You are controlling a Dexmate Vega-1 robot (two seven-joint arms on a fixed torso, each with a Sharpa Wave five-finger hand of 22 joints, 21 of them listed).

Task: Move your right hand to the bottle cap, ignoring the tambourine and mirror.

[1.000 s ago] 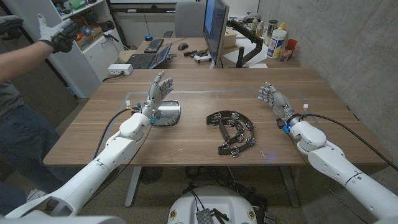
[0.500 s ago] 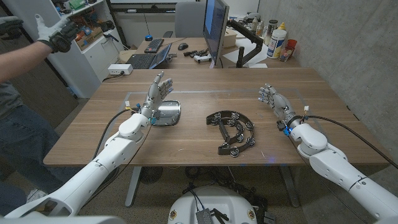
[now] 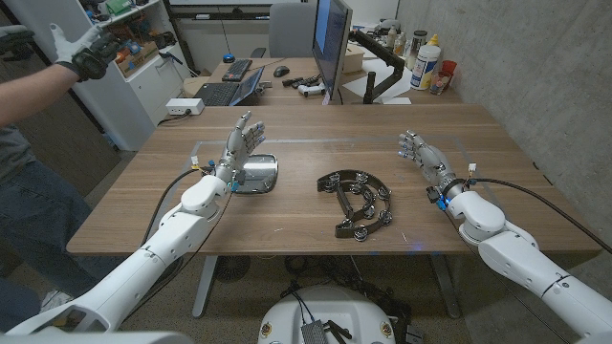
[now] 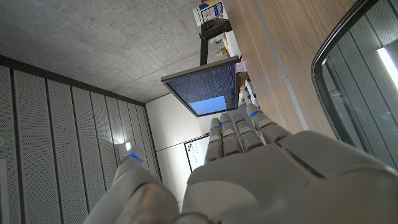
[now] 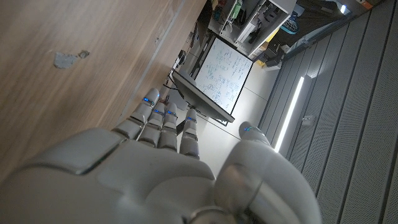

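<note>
Right hand: the white robot right hand (image 3: 422, 155) sits over the right part of the brown wooden surface (image 3: 306, 229), fingers extended and apart, gripping nothing; the right wrist view shows its palm (image 5: 155, 174) with fingers reaching along the wood grain.
Left hand: the white robot left hand (image 3: 242, 141) is raised over the left part of the surface, fingers spread and pointing away from the robot, holding nothing; its palm (image 4: 267, 180) shows in the left wrist view.
Bottle cap: it cannot be made out in the pictures, so its place cannot be told.
Tambourine: the black half-moon tambourine with silver jingles (image 3: 357, 203) lies on the surface between the two hands, nearer the right hand, well apart from it.
Mirror: the rounded-square silver mirror (image 3: 255, 175) lies just beside the left hand, on its right; its dark rim and glass (image 4: 367, 81) show in the left wrist view.
Person: a person's gloved hand (image 3: 81, 53) is raised beyond the surface's far left corner.
Background: a dark computer monitor (image 3: 331, 43) stands behind the surface.
</note>
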